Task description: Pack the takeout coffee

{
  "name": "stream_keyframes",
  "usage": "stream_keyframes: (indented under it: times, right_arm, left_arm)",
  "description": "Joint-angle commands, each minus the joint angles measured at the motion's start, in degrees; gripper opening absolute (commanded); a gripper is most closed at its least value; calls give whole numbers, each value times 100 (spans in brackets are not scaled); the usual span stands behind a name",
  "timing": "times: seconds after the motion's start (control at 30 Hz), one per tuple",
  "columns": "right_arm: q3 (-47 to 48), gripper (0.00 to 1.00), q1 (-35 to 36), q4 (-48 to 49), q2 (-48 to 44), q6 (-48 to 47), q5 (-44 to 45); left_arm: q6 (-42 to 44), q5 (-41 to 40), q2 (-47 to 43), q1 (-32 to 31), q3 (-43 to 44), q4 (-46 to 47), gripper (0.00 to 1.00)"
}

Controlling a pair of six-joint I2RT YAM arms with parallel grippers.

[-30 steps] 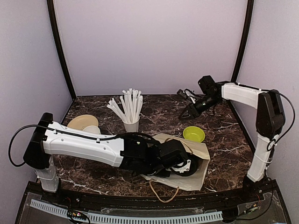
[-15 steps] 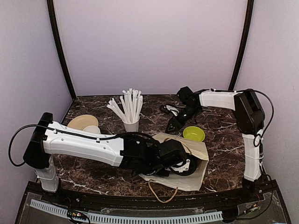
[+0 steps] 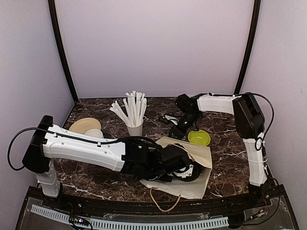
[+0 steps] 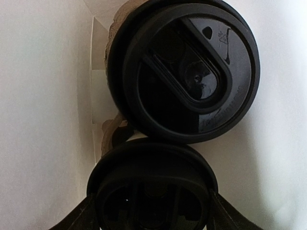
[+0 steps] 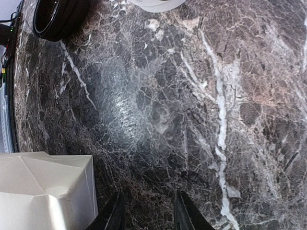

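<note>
while reaching deep into the white paper bag (image 3: 194,184) with the left tool (image 3: 184,170), grips the nearer takeout coffee (image 4: 153,191) across its round black lid, one of the fingers (image 4: 79,218) set against each side. shows, in the left wrist view, a second takeout coffee (image 4: 184,67) just beyond the first, lid turned to the camera, rims touching or very nearly so; cannot tell which. holds both cups inside the bag, white paper walls on either side, little more than the lids in sight.

finds the bag standing upright on the dark marble bench (image 5: 192,96), near the front edge, mouth open upward, tan loop handle (image 3: 160,201) trailing toward the front.

hangs the right tool (image 5: 146,213) low over bare bench just behind the bag, fingers slightly parted, nothing between them. catches a corner of the bag at the lower left of the right wrist view and a black round stack (image 5: 57,19) at the upper left, too cropped to name.

elsewhere on the bench: green bowl (image 3: 198,137) just right of the right tool, beside the bag's far edge; white cup of straws (image 3: 135,115) upright toward the middle back; tan plate (image 3: 84,125) and small white cup (image 3: 94,132) together at far left, well apart from the bag.
</note>
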Motion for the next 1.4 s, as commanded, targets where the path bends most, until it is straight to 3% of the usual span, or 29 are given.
stream_keyframes:
  times: [0.0, 0.47, 0.7, 1.07, 1.37]
  right_arm:
    - [220, 34, 149, -699, 215, -304, -355]
    - [720, 31, 394, -1968, 814, -936, -1510]
    - [951, 31, 568, -2669, 1044, -1278, -1988]
    - [1023, 36, 781, -2484, 1071, -801, -1689]
    - [1261, 42, 754, -2175, 1180, -395, -1185]
  left_arm:
    - [81, -213, -409, 45, -165, 70, 50]
    - [139, -343, -493, 2, -31, -131, 49]
    - [-272, -171, -350, -228, 676, -1270, 49]
    - [-708, 708, -241, -290, 955, -1953, 48]
    - [-756, 965, -282, -213, 695, -1640, 47]
